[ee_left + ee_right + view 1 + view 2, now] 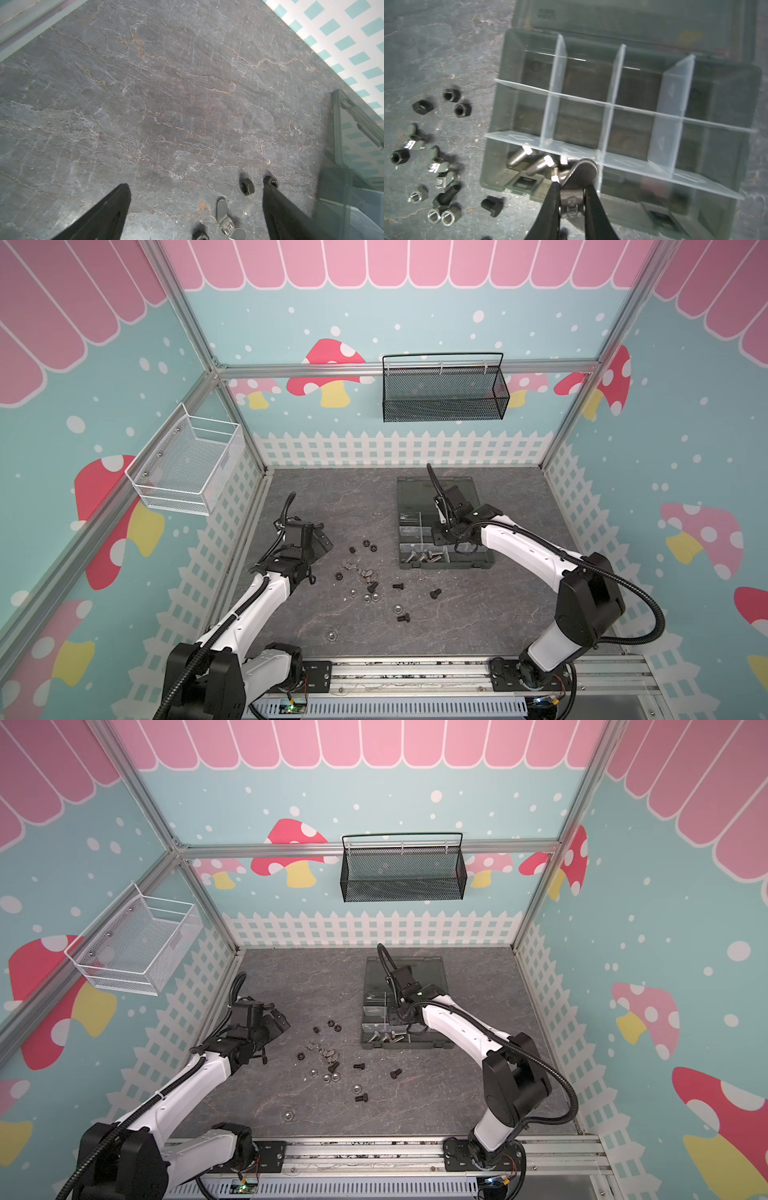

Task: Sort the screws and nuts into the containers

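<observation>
**Sorting cell, viewed from above and from both wrists.** We are watching the right gripper (572, 187) reaching over the dark grey translucent plastic organizer box (500, 116). The box is sitting open toward the right rear of the grey stone-patterned tabletop (332, 497). The jaws are pinching a shiny silver wing nut (584, 171) between them. It is hanging above the front row of compartments, right by a clear upright divider. In the front corner compartment beside it, we are seeing several shiny silver hex-head screws (533, 164) lying together.

The left gripper (196, 185) is hovering over the tabletop at the left edge of the loose hardware. Its jaws are standing wide apart and gripping nothing. In the left wrist view, one black hexagonal nut (246, 186) is lying between the fingers and another is sitting just beside a fingertip.

Between the two arms, in both top views, we are finding a scatter of black nuts (366, 543), silver nuts (367, 597) and short black screws (435, 593). All of these are resting on the tabletop, apart from the box.
</observation>
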`<move>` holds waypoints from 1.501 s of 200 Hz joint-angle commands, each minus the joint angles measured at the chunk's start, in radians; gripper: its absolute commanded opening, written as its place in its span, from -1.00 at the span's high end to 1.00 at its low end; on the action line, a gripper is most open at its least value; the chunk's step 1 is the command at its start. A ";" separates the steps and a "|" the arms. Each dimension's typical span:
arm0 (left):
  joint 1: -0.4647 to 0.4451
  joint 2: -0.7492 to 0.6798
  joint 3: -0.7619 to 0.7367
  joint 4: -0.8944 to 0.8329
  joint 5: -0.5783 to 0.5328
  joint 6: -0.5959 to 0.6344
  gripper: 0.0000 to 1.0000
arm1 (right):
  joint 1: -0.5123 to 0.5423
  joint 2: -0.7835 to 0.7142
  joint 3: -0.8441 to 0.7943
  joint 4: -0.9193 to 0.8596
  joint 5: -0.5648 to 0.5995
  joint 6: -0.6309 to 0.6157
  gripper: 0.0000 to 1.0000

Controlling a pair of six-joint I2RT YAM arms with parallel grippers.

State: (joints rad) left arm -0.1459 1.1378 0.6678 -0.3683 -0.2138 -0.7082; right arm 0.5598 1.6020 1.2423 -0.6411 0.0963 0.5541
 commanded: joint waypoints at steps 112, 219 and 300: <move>0.005 0.016 0.021 0.020 0.033 -0.036 -1.00 | -0.103 -0.019 -0.152 0.019 -0.046 -0.039 0.91; 0.006 0.027 0.022 0.020 0.032 -0.035 -0.99 | -0.104 0.044 -0.173 0.034 -0.032 -0.042 0.58; 0.005 0.028 0.021 0.020 0.031 -0.036 -0.99 | -0.103 0.029 -0.155 0.028 -0.027 -0.036 0.24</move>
State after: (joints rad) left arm -0.1459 1.1622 0.6682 -0.3611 -0.1825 -0.7269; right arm 0.4587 1.6367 1.0794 -0.6071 0.0620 0.5171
